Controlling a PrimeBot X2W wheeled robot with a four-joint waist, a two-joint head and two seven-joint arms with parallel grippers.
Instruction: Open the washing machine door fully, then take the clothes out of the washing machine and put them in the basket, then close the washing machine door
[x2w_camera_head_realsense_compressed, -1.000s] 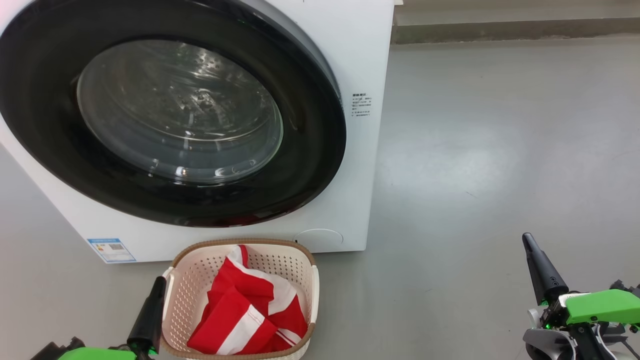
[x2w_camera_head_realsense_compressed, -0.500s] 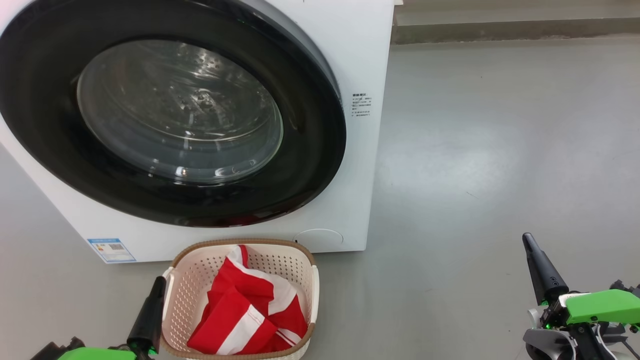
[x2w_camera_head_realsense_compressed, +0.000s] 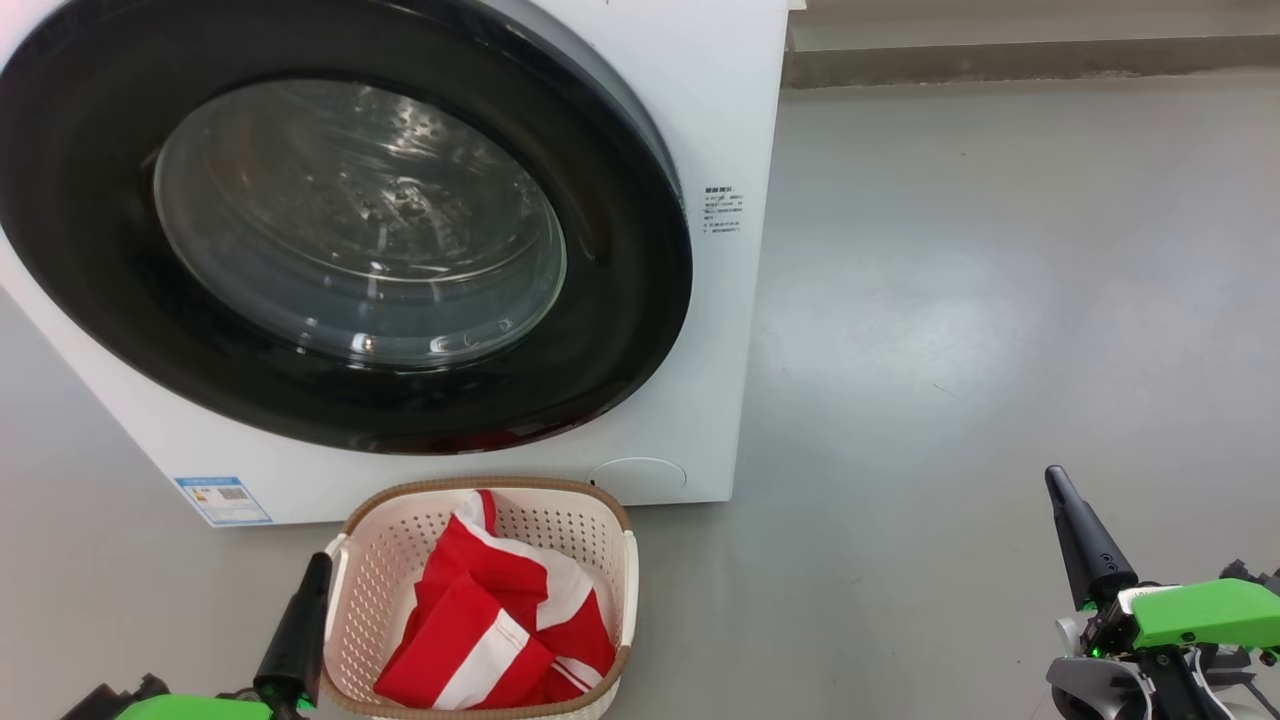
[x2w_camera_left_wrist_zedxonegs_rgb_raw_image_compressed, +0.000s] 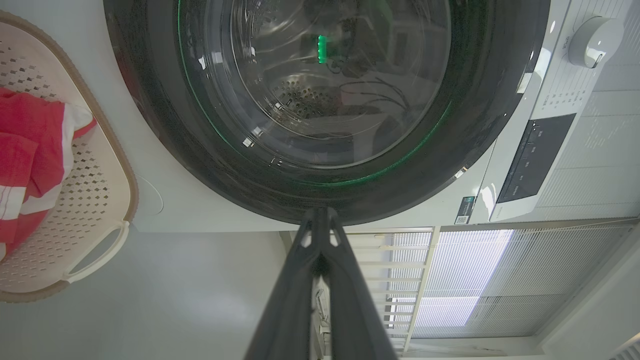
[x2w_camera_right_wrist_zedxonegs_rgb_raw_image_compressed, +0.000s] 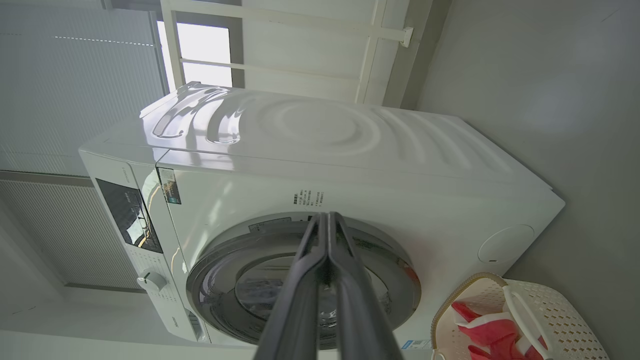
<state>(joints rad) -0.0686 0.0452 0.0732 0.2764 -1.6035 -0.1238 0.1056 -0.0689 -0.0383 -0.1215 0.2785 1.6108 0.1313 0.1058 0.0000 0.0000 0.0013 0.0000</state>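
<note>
The white washing machine (x2w_camera_head_realsense_compressed: 720, 90) fills the upper left of the head view. Its door (x2w_camera_head_realsense_compressed: 90, 330), a black ring round a glass bowl, lies flat against the front, closed. On the floor in front stands the cream basket (x2w_camera_head_realsense_compressed: 375, 570) with the red and white clothes (x2w_camera_head_realsense_compressed: 490, 620) lying in it. My left gripper (x2w_camera_head_realsense_compressed: 318, 562) is shut and empty, just left of the basket's rim. Far to the right, over bare floor, my right gripper (x2w_camera_head_realsense_compressed: 1053, 474) is shut and empty too. The left wrist view has its tips (x2w_camera_left_wrist_zedxonegs_rgb_raw_image_compressed: 320, 212) pressed together below the door (x2w_camera_left_wrist_zedxonegs_rgb_raw_image_compressed: 160, 110).
Grey floor (x2w_camera_head_realsense_compressed: 1000, 300) spreads open to the right of the machine. A low wall ledge (x2w_camera_head_realsense_compressed: 1000, 55) runs along the back. The right wrist view takes in the machine's top (x2w_camera_right_wrist_zedxonegs_rgb_raw_image_compressed: 325, 130), control panel (x2w_camera_right_wrist_zedxonegs_rgb_raw_image_compressed: 127, 215), basket (x2w_camera_right_wrist_zedxonegs_rgb_raw_image_compressed: 560, 310) and a window behind.
</note>
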